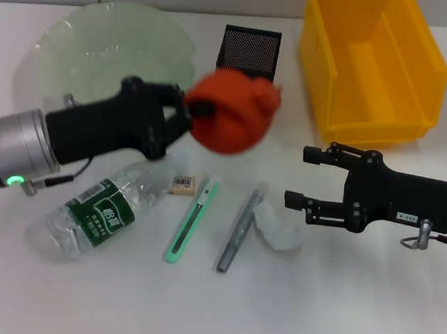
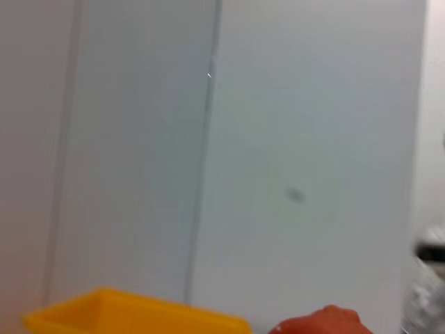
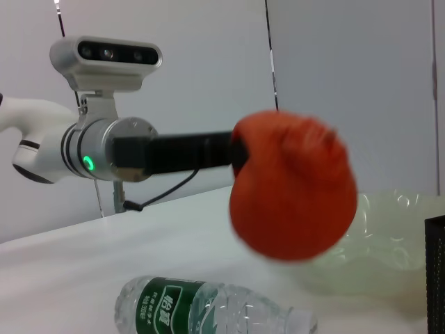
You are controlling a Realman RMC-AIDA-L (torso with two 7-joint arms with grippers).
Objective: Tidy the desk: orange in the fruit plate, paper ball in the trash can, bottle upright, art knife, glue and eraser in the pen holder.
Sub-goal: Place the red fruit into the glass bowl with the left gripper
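My left gripper [image 1: 187, 118] is shut on the orange [image 1: 232, 110], holding it in the air above the desk, in front of the black mesh pen holder [image 1: 249, 51]. The right wrist view shows the orange [image 3: 292, 188] lifted clear of the lying bottle [image 3: 201, 309]. The pale green fruit plate [image 1: 101, 45] sits at the back left. The bottle [image 1: 104, 212] lies on its side. The eraser [image 1: 183, 184], green art knife [image 1: 190, 222], grey glue stick [image 1: 240, 229] and white paper ball [image 1: 277, 227] lie in a row. My right gripper [image 1: 300, 177] is open just right of the paper ball.
The yellow bin [image 1: 371, 62] that serves as trash can stands at the back right; its rim [image 2: 139, 313] shows in the left wrist view. The left arm [image 1: 94, 134] stretches over the bottle's neck end.
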